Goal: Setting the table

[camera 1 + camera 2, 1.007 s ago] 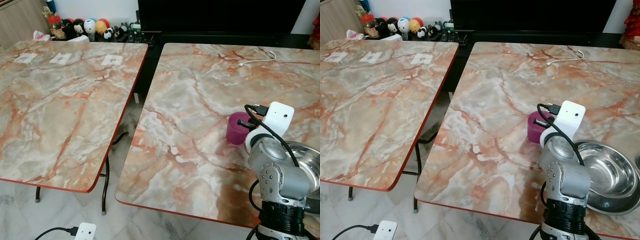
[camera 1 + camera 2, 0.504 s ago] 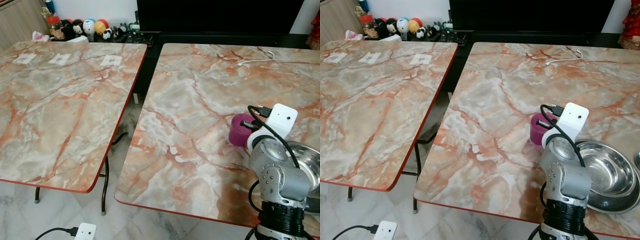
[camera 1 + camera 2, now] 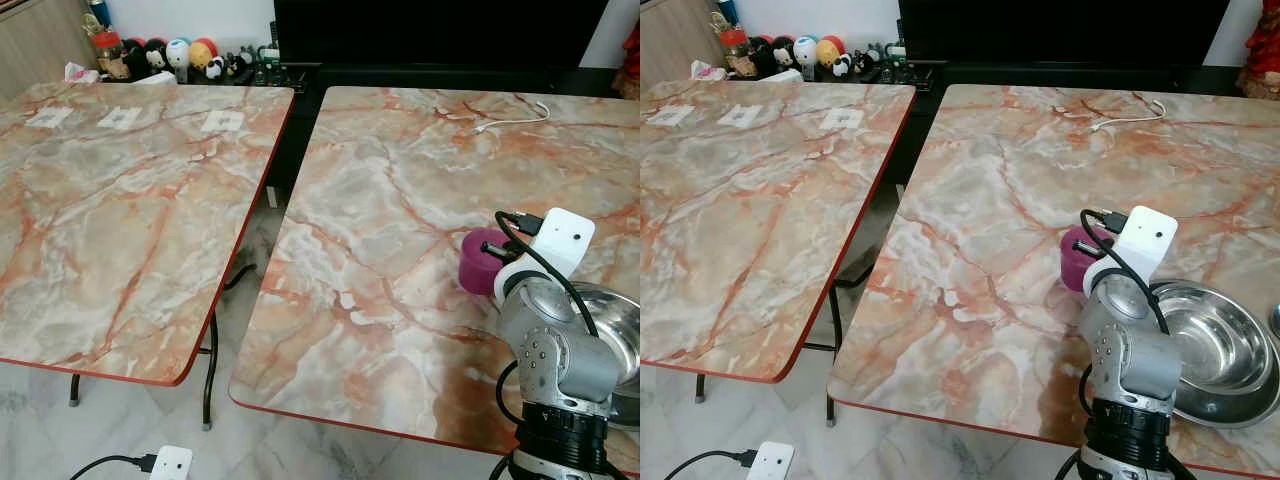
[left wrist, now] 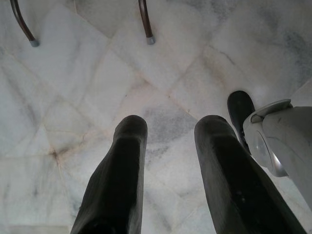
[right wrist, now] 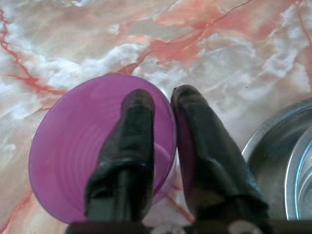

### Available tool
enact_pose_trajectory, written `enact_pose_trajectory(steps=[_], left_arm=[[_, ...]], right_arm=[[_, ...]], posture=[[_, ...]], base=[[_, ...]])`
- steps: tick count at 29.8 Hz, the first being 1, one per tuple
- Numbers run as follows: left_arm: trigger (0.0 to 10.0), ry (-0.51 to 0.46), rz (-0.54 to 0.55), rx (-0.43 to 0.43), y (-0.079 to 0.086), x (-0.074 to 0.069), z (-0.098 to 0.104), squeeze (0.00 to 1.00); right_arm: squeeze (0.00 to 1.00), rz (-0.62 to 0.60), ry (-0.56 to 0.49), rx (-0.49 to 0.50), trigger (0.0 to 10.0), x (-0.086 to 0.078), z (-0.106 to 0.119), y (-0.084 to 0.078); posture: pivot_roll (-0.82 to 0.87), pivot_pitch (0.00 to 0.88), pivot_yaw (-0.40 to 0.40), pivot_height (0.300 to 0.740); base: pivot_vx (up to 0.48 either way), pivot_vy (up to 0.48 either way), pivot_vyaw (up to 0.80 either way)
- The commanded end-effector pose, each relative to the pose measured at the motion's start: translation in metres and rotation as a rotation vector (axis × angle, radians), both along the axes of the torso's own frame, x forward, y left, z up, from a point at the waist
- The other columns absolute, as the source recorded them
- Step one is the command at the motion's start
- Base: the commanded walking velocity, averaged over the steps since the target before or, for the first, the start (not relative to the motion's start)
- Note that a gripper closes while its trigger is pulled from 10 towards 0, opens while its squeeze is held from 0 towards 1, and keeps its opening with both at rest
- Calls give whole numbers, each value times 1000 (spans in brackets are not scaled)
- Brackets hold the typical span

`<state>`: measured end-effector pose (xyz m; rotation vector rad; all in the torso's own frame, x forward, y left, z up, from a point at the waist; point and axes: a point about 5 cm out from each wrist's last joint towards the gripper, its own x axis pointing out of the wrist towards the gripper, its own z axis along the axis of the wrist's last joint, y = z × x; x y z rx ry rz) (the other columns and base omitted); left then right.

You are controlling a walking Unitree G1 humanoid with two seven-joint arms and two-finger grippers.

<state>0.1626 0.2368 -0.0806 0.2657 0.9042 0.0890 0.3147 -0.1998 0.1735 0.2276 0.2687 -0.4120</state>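
The purple cup (image 5: pixel 97 146) stands upright on the right marble table (image 3: pixel 400 200), just beside the steel bowl (image 3: pixel 1215 345). The right gripper (image 5: pixel 161 105) straddles the cup's rim, one finger inside, one outside. The left gripper (image 4: pixel 170 131) hangs over the tiled floor (image 4: pixel 97 73), fingers parted, grasping nothing.

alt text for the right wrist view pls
The right end effector straddles the rim of a purple cup, one finger inside and one outside, over a marble table. A steel bowl sits beside it.
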Motion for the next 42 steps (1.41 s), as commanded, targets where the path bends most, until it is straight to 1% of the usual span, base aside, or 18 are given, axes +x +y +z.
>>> enact_pose_trajectory(steps=[1, 2, 3, 4, 5, 6, 12, 19, 20, 21, 22, 23, 24, 25, 36, 42], left_arm=[[10000, 23, -7, 11, 3, -6, -2, 0], [10000, 23, -7, 11, 3, -6, -2, 0], [10000, 23, -7, 11, 3, -6, -2, 0], [10000, 23, -7, 11, 3, -6, -2, 0], [10000, 23, -7, 11, 3, -6, -2, 0], [10000, 23, -7, 11, 3, -6, -2, 0], [10000, 22, -7, 12, 3, -6, -2, 0], [10000, 19, -8, 11, 3, -5, -2, 0], [10000, 19, -9, 11, 3, -5, -2, 0], [10000, 19, -9, 11, 3, -5, -2, 0], [10000, 19, -10, 11, 3, -5, -2, 0], [10000, 19, -10, 12, 3, -5, -2, 0], [10000, 19, -10, 11, 3, -5, -2, 0], [10000, 19, -10, 11, 3, -5, -2, 0], [10000, 23, -11, 10, 2, -7, -2, 0], [10000, 23, -11, 8, 2, -7, -2, 0]], right_arm=[[580, -6, -32, 8, 10000, 0, 7, 1], [553, -5, -31, 7, 10000, 0, 7, 1], [490, -5, -30, 8, 10000, 0, 7, 1], [204, -5, -30, 9, 10000, 0, 7, 1], [204, -5, -30, 9, 10000, 0, 7, 1], [4, -5, -29, 9, 10000, 0, 7, 1], [0, -20, -44, -2, 10000, 0, 9, 0], [0, -42, -45, 13, 10000, -1, 9, -1], [537, -46, -46, 13, 10000, -1, 9, -1], [537, -49, -47, 13, 10000, -1, 9, -1], [922, -45, -51, 1, 10000, -1, 11, -1], [914, -40, -55, -10, 10000, -1, 12, 0], [855, -45, -54, -9, 10000, -1, 12, 0], [0, -51, -53, -6, 10000, -1, 12, -1], [0, -56, -96, 4, 10000, -2, 14, 2], [0, -52, -78, 16, 10000, -2, 10, 4]], posture=[[-76, 101, 39, 740], [-76, 102, 38, 740], [-76, 102, 38, 740], [-76, 102, 39, 740], [-76, 102, 39, 740], [-76, 102, 39, 740], [-75, 100, 39, 740], [-74, 98, 38, 740], [-74, 99, 38, 740], [-74, 99, 38, 740], [-75, 100, 38, 740], [-75, 100, 38, 740], [-75, 100, 38, 740], [-74, 100, 39, 740], [-75, 98, 41, 740], [-72, 98, 39, 740]], base=[[0, 0, 0], [0, 0, 0], [0, 0, 0], [0, 0, 0], [0, 0, 0], [0, 0, 0], [0, 0, 0], [0, 0, 0], [0, 0, 0], [0, 0, 0], [0, 0, 0], [0, 0, 0], [0, 0, 0], [0, 0, 0], [0, 0, 0], [0, 0, 0]])
